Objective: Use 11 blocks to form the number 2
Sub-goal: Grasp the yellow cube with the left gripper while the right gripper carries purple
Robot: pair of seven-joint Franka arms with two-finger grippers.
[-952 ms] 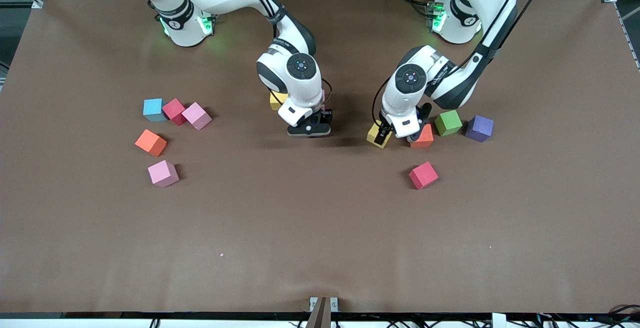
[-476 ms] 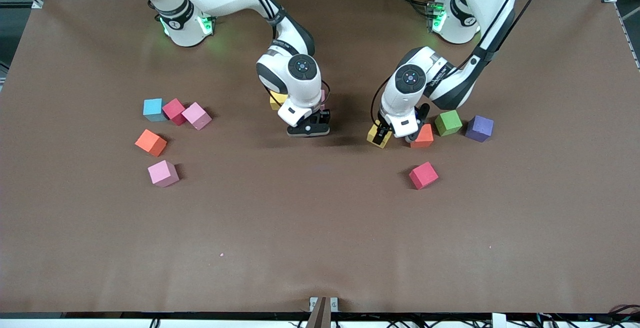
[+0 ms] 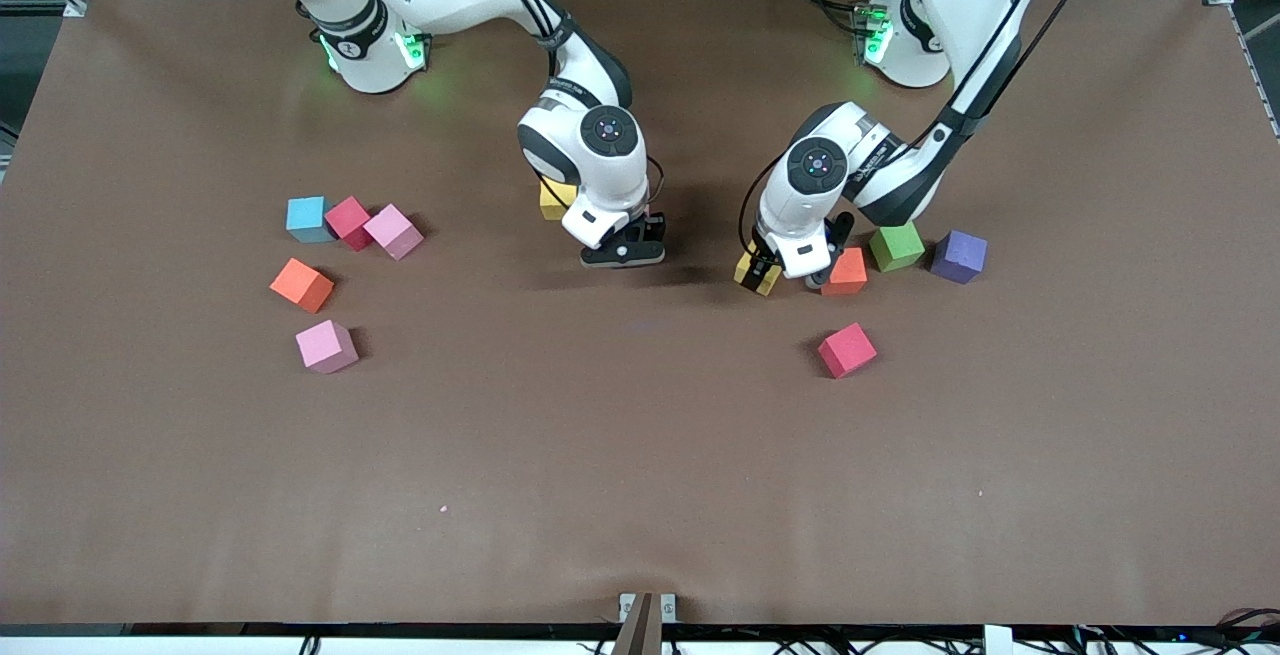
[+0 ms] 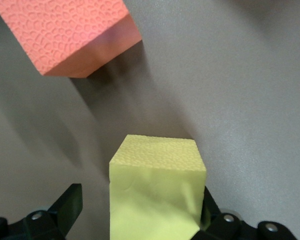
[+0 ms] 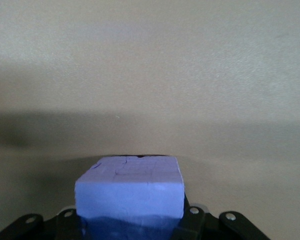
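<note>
My left gripper is down at the table, open around a yellow block. One finger touches the block and the other stands off with a gap. An orange block lies right beside it and also shows in the left wrist view. My right gripper is low over the table's middle, shut on a purple block that is hidden in the front view. Another yellow block lies partly hidden by the right wrist. No digit 2 of cubes is in view.
Green, purple and red blocks lie toward the left arm's end. Blue, red, pink, orange and pink blocks lie toward the right arm's end.
My right gripper has shifted slightly toward the left arm's end. My left wrist has shifted slightly and covers more of the yellow block. No loose block has moved.
</note>
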